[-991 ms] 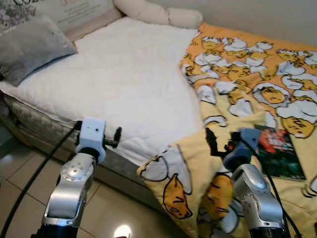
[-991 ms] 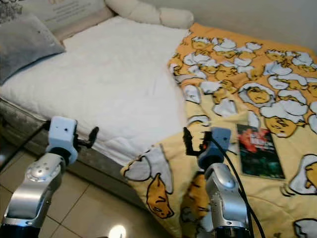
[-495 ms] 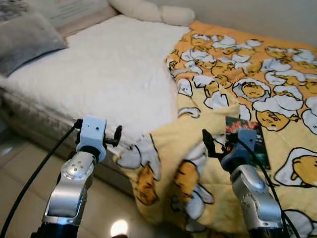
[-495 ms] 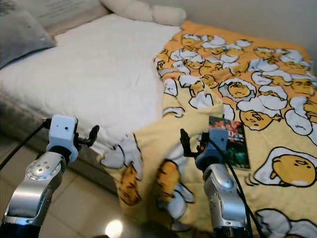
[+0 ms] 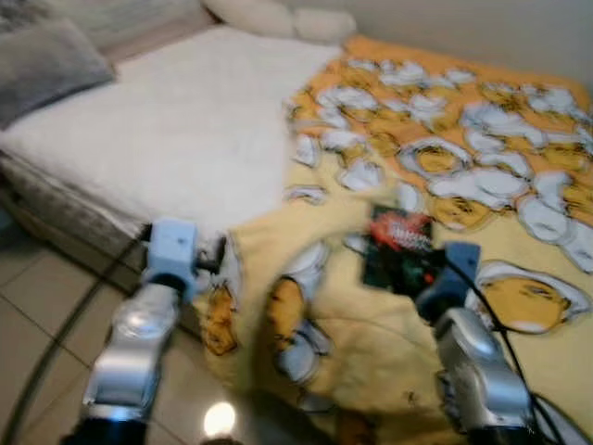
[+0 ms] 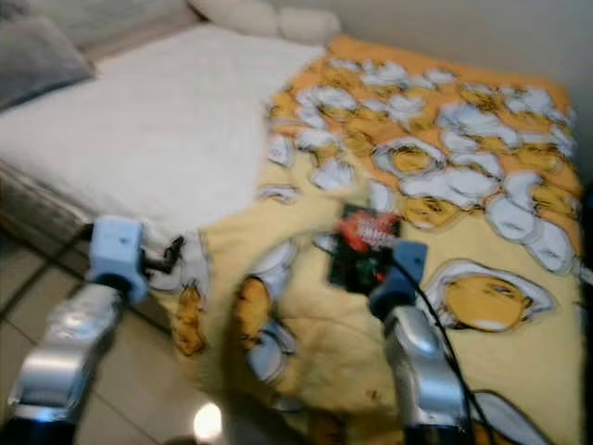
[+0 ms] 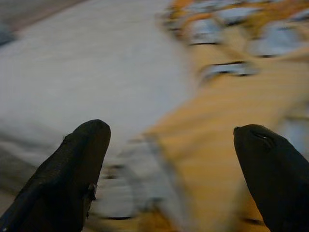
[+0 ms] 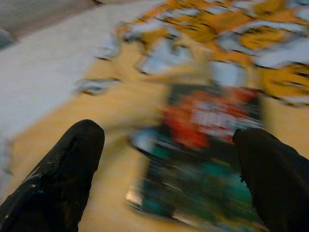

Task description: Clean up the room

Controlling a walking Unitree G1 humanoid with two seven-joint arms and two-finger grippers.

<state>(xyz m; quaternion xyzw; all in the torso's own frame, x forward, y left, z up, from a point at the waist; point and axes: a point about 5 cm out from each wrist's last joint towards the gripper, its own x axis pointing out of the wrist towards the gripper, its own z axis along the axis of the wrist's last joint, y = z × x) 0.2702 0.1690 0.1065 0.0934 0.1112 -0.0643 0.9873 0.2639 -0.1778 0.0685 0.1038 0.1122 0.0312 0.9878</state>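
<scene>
Motion blur smears everything, yet the bed (image 5: 139,139) with its white quilted mattress is plain enough, and I'll place the rest by it. Spread over the bed's right half and spilling off its near edge toward the tiled floor (image 5: 37,315) lies a yellow-orange blanket printed with white-and-yellow egg cartoons (image 5: 482,139). A dark green and red book (image 5: 397,250) lies flat on that blanket, near the bed's near edge. Right gripper (image 8: 169,159) hovers just before the book with its black fingers (image 8: 72,159) spread wide, clasping nothing. Left gripper (image 7: 169,164) hangs at the bed's near edge, where blanket meets bare mattress, its fingers likewise parted and empty. A grey pillow (image 5: 46,65) rests at the bed's head end, with a cream bolster cushion (image 5: 278,19) along the far side by the wall.
</scene>
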